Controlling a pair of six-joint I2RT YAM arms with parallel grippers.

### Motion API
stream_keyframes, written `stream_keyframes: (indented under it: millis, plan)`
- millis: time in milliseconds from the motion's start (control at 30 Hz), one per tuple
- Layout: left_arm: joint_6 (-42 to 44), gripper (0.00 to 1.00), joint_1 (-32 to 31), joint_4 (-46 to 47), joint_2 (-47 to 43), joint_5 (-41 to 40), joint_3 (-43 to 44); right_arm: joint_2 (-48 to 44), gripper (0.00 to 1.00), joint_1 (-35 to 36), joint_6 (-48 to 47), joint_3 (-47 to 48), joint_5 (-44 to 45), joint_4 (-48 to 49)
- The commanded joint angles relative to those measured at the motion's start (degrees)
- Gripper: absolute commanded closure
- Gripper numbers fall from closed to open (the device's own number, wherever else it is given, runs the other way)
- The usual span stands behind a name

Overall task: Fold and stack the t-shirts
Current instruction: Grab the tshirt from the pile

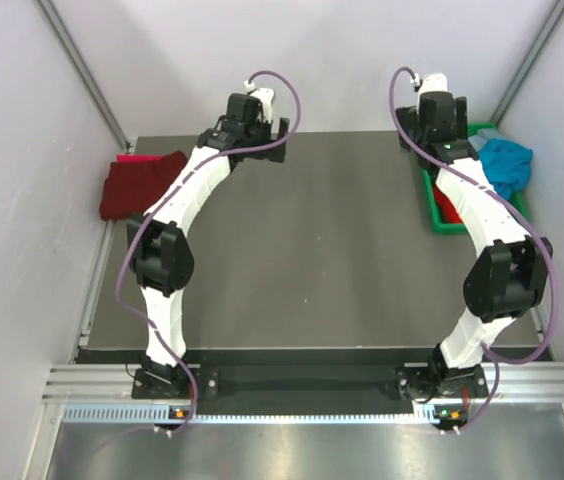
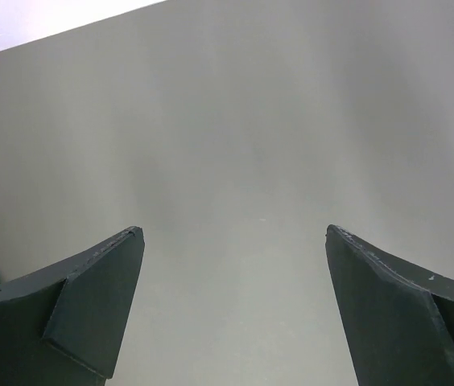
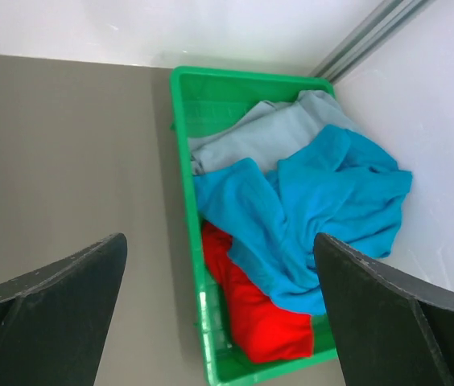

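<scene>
Left gripper [image 2: 233,231] and right gripper [image 3: 219,237] gape empty; right should pinch just the turquoise t-shirt [image 3: 332,193] in the green bin [image 3: 211,100].

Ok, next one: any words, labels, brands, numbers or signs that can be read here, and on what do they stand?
No readable text in any view.
Turquoise t-shirt, red t-shirt, pale grey-blue t-shirt, maroon t-shirt: plain, no print or tag showing.
Green bin: no label visible.
Pale strip along the near rail: fine repeating marks, too small to read.
</scene>
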Motion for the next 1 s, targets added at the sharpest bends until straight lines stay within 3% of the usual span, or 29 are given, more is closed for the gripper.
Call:
stream_keyframes:
  millis: [0,67,167,367,667,967]
  plan:
    - [1.2,0.01,-2.1,-0.6,-0.8,0.8,1.7,0.4,0.0,0.5,-4.9,-0.8,4.1,3.2]
    - [3.0,0.01,-4.6,-0.2,-0.7,-4.2,1.6,-0.9,0.0,0.3,-11.6,-3.3,6.3,7.1]
    - [4.7,0.01,-6.1,0.2,-1.1,-7.3,1.7,0.9,0.0,-1.8,-12.1,0.0,6.6,6.0]
    - [5.0,0.01,-6.3,-0.2,-1.3,-7.5,1.1,6.2,0.0,-6.3,-11.2,5.4,5.0,3.2]
    - [6.5,0.01,-6.5,0.3,-2.3,-10.5,-2.1,12.6,0.0,-12.9,-9.1,5.4,-0.9,-0.2]
    - [5.8,0.01,-6.4,0.3,-3.0,-9.9,-5.1,17.5,0.0,-15.1,-12.3,5.2,1.0,2.3]
